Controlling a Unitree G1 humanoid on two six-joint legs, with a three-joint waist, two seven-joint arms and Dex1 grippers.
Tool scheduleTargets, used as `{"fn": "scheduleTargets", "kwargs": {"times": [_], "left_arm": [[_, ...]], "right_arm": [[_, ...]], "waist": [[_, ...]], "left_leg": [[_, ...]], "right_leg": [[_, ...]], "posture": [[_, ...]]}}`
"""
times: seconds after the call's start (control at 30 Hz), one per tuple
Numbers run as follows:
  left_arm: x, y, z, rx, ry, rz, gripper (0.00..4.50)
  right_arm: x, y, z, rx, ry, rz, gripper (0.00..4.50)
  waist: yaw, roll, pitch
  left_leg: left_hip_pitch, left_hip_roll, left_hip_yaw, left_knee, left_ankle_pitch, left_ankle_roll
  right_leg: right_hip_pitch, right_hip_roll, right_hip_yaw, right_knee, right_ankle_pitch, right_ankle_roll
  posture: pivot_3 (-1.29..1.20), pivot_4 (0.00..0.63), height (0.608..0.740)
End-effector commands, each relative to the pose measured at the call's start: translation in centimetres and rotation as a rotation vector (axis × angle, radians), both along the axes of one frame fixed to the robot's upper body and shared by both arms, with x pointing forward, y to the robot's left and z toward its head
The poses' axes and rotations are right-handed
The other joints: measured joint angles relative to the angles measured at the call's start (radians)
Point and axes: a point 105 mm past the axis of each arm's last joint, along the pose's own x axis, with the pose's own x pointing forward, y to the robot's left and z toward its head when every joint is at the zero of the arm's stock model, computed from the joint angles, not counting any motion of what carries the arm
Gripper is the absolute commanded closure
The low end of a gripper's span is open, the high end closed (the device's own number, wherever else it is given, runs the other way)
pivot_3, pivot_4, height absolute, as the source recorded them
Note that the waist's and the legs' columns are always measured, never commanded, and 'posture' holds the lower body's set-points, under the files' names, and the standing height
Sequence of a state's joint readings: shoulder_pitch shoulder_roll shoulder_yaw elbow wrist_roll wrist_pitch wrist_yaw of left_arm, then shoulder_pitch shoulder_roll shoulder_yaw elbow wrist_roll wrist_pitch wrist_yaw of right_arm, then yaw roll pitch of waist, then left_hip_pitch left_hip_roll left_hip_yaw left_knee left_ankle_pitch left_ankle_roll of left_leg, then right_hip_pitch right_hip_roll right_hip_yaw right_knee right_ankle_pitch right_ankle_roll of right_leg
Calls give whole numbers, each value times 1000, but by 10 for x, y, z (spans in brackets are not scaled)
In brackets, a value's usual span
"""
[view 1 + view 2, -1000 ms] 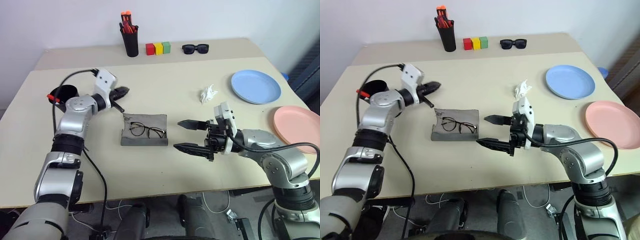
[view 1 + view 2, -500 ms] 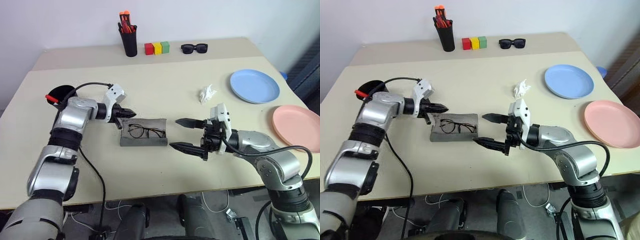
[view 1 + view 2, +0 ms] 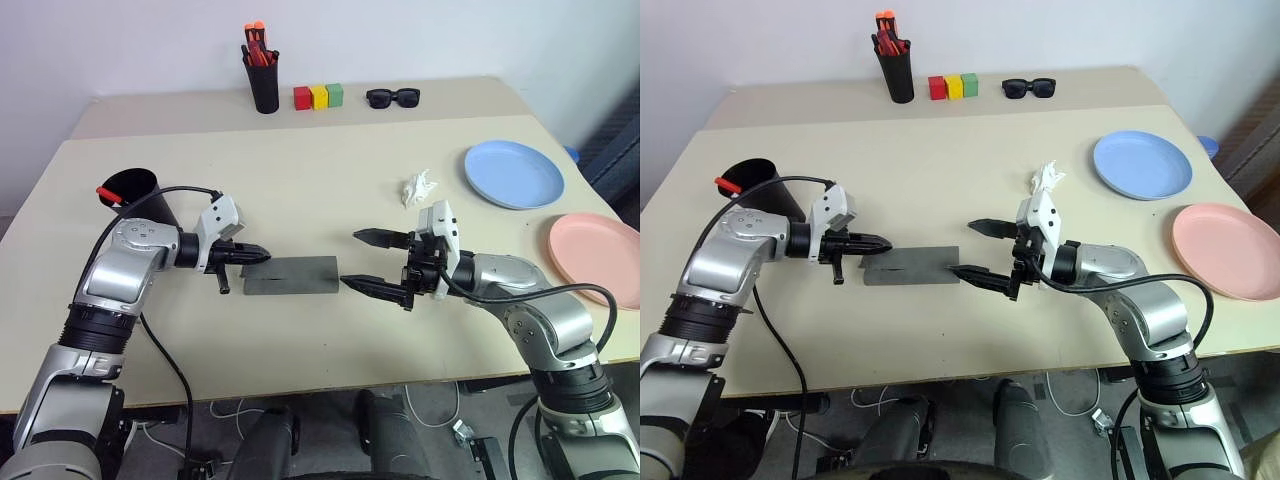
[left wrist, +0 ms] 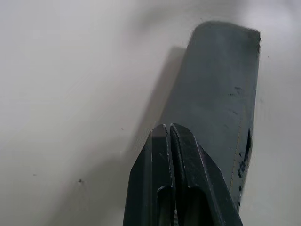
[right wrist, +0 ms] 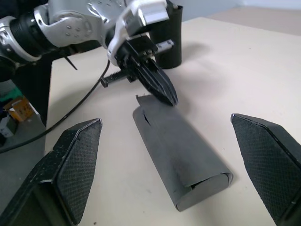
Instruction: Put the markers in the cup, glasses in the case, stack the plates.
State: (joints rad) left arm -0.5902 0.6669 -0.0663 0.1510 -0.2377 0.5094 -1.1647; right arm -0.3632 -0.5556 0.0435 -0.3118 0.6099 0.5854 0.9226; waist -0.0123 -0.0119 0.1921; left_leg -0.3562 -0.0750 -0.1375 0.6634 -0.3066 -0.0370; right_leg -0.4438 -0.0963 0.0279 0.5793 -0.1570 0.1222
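Case: the grey case (image 3: 291, 274) lies shut in the middle of the table (image 3: 330, 180), lid down, its long side running between the two arms.
Glasses: not visible now; probably inside the shut case, though the lid hides whatever is in there.
Left gripper: the left gripper (image 3: 256, 256) has its fingers pressed together on nothing, tips resting at, or just above, the far-left corner of the lid; contact is hard to confirm from the wrist view.
Right gripper: the right gripper (image 3: 366, 262) stands wide apart and empty, pointing at the case's other end, close to it but not touching.
Cup: the black cup (image 3: 131, 190) sits near the table's left edge with a red-ended marker (image 3: 106, 194) at its rim.
Plates: the blue plate (image 3: 513, 173) and the pink plate (image 3: 596, 257) lie apart on the right side, not yet stacked.
How the case handles: a stiff, light shell with a smooth curved lid, likely to slide on the table if pushed from one end only; best taken across its short width near the middle, or steadied at both ends.
How the plates handle: thin, light, rigid plastic; a pinch on the raised rim should lift one, and the rim may slip from narrow fingers.
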Motion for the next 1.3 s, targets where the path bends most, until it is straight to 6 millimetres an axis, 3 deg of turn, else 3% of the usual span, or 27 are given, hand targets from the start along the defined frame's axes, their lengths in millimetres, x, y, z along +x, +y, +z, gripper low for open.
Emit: {"fn": "scheduleTargets", "kwargs": {"times": [0.03,0.13,0.2,0.27,0.43,0.6,0.67,1.03,1.3], "left_arm": [[8,2,47,-175,-148,55,3626],[-2,0,63,-259,-193,3,2183],[-10,-1,69,-308,-203,-32,1180],[-17,-1,73,-348,-217,-61,119],[-28,2,74,-379,-193,-96,50],[-29,1,73,-400,-169,-98,50],[-29,0,71,-408,-143,-100,50],[-33,-10,69,-412,-109,-156,50],[-35,-8,68,-415,-110,-142,50]], "right_arm": [[22,-12,23,46,-119,-120,0],[56,-45,30,26,-152,-349,0],[82,-83,32,-43,-196,-586,0],[93,-115,31,-90,-194,-731,0],[88,-196,22,-289,-179,-1056,0],[66,-253,15,-426,-136,-1261,0],[59,-267,11,-455,-105,-1318,0],[40,-280,-33,-480,155,-1379,0],[45,-281,-32,-465,160,-1400,0]], "waist": [[-1,0,0],[-1,0,0],[-1,0,0],[3,0,0],[2,0,0],[-1,1,0],[-2,1,0],[-2,1,0],[-3,1,0]], "left_leg": [[0,0,0,0,0,0],[0,0,0,0,0,0],[0,0,0,0,0,0],[0,-1,0,0,0,0],[-1,-1,1,-1,0,0],[0,-1,1,-1,0,0],[0,-1,1,-1,0,0],[1,0,2,0,0,0],[1,-1,2,0,0,0]], "right_leg": [[0,0,0,0,0,0],[0,0,0,0,0,0],[0,0,0,0,0,0],[0,0,0,0,0,0],[0,0,0,0,0,0],[0,0,0,0,0,0],[0,0,0,0,0,0],[1,0,1,0,0,0],[1,0,1,0,0,0]], "posture": [[0,150,740],[0,150,740],[0,150,740],[0,150,740],[0,150,740],[0,150,740],[0,150,740],[0,150,740],[0,150,740]]}}
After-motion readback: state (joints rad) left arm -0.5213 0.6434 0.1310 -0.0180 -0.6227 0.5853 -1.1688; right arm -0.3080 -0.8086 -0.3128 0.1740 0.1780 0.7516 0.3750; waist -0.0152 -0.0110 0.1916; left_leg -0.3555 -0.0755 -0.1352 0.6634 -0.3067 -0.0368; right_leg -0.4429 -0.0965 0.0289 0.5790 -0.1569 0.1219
